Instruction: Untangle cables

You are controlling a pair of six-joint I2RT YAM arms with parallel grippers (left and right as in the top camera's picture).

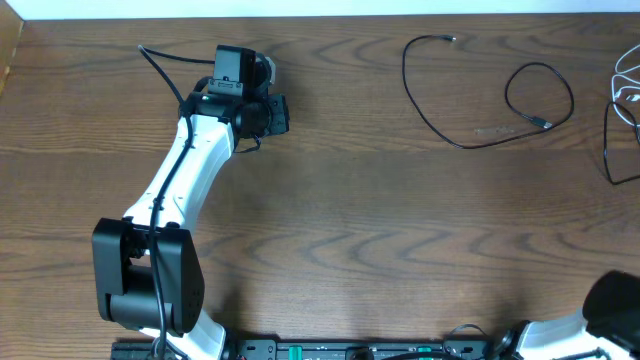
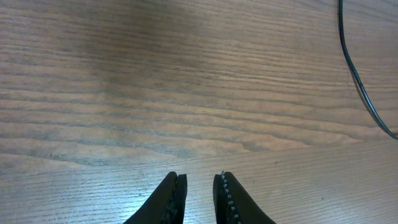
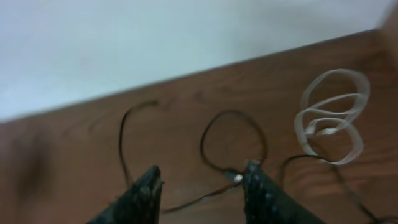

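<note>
A thin black cable [image 1: 470,142] lies spread out on the wooden table at the back right, curling into a loop [image 1: 540,95] with a small plug. The white cable [image 1: 628,85] is coiled at the right edge, and a further black strand [image 1: 608,150] lies next to it. My left gripper [image 2: 199,176] hovers over bare wood at the back left, jaws a little apart and empty, with the black cable [image 2: 360,81] off to its right. My right gripper [image 3: 202,174] is open and empty, well above the black cable [image 3: 233,115] and white coil [image 3: 333,115].
The left arm [image 1: 190,170] reaches from the front left toward the back of the table. Part of the right arm [image 1: 610,300] shows at the front right corner. The table's far edge [image 1: 320,14] meets a pale wall.
</note>
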